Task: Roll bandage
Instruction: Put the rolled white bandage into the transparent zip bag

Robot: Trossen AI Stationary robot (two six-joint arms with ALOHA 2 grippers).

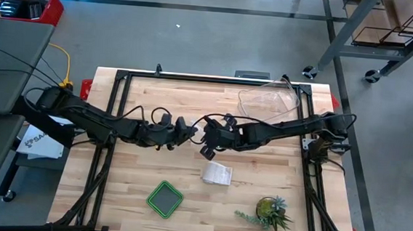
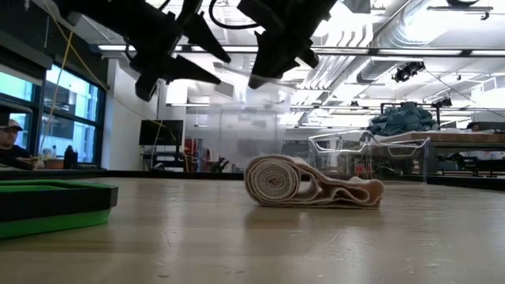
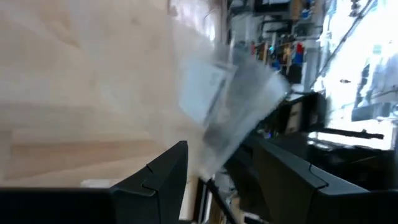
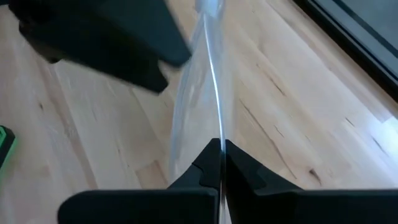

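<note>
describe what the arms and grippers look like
Both arms are dark, jointed links with black cables looping along them. The left gripper and right gripper each end in two flat, angular black fingers with stepped tips. No markings show on them.

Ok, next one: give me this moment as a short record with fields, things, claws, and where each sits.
bandage: partly rolled, loose folded tail, lying on the table, untouched
left claw: open, raised above the table centre
right claw: shut on a clear plastic bag, raised beside the left claw
clear tub: far right of the table
green tray: near edge
plant: near right corner
</note>
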